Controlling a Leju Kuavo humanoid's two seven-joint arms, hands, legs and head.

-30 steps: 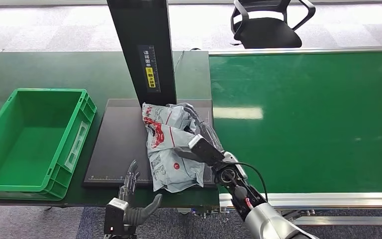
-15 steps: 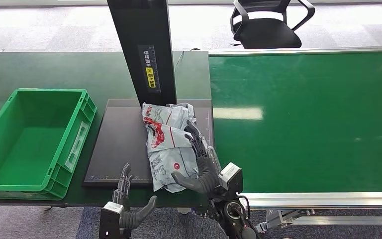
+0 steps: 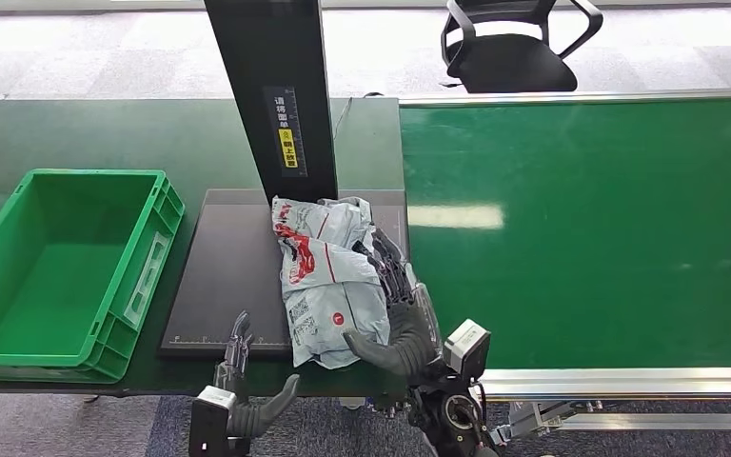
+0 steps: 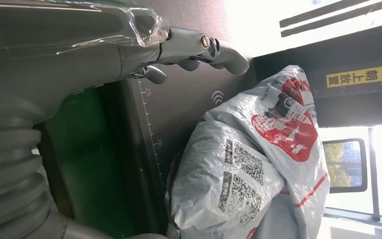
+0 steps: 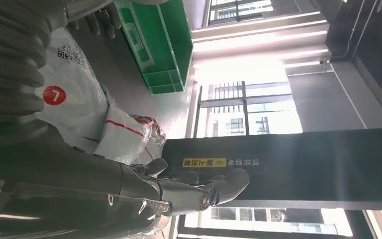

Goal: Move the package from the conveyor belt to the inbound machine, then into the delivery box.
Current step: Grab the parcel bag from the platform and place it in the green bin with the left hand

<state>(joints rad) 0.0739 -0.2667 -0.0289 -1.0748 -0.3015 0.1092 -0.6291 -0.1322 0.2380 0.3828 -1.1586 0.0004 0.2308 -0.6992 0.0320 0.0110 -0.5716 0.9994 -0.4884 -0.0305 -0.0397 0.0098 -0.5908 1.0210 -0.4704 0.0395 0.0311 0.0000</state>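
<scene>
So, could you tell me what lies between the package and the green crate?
In the head view, between the package and the green crate there is the dark platform of the inbound machine, with my left hand at its front edge.

You're looking at a grey plastic mailer package (image 3: 328, 281) with red print and black QR labels, crumpled and lying flat on the right side of the inbound machine's dark scanning platform (image 3: 228, 276), its far end against the black upright column (image 3: 276, 95). The green delivery box (image 3: 57, 271) sits open just left of the platform, and the green conveyor belt (image 3: 590, 228) lies to its right.
</scene>
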